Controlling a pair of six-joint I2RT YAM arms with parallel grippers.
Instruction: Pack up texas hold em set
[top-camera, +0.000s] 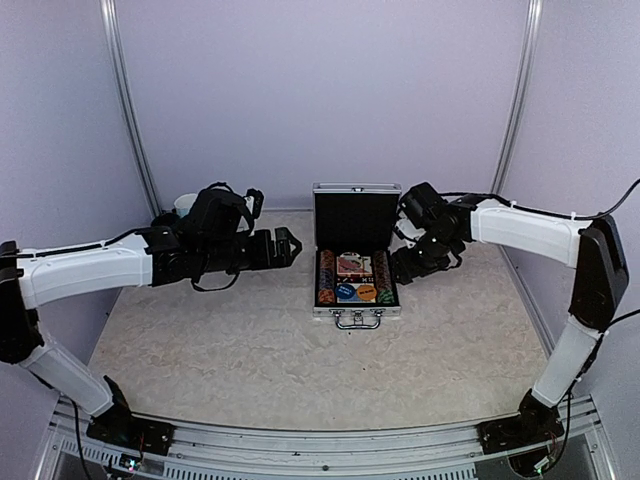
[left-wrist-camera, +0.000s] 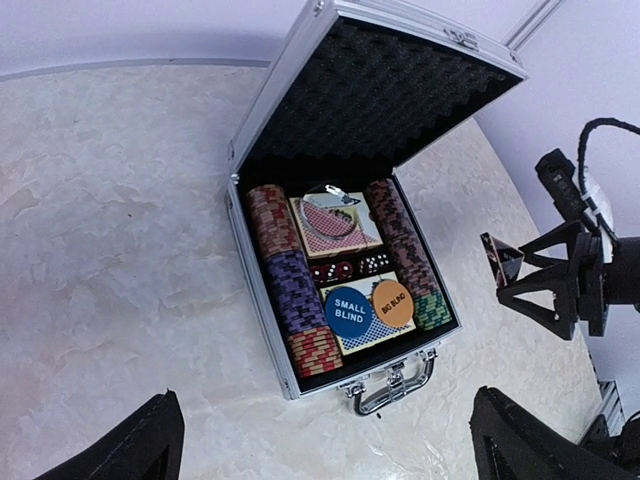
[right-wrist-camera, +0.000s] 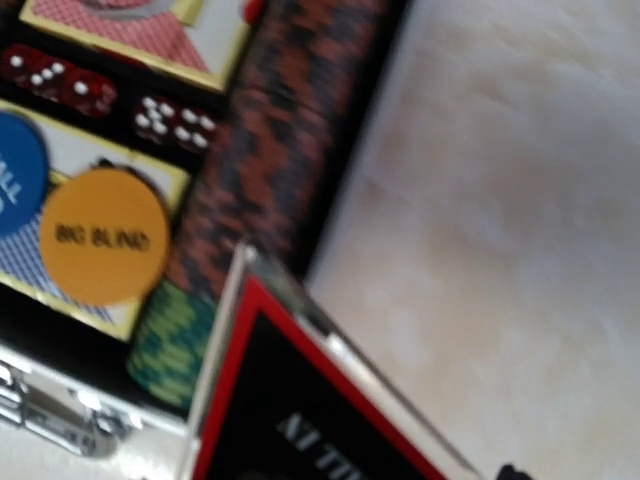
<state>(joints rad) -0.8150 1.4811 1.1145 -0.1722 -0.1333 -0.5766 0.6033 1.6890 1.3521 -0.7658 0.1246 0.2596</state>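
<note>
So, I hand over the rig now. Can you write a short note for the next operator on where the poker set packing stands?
Left gripper: open and empty, left of the aluminium case.
Right gripper: shut on the black triangular marker, just right of the case.
Case: lid stands up.
Done: chip stacks, card decks, dice, SMALL BLIND button and BIG BLIND button lie inside.
Left: put the marker in, then shut the lid.
</note>
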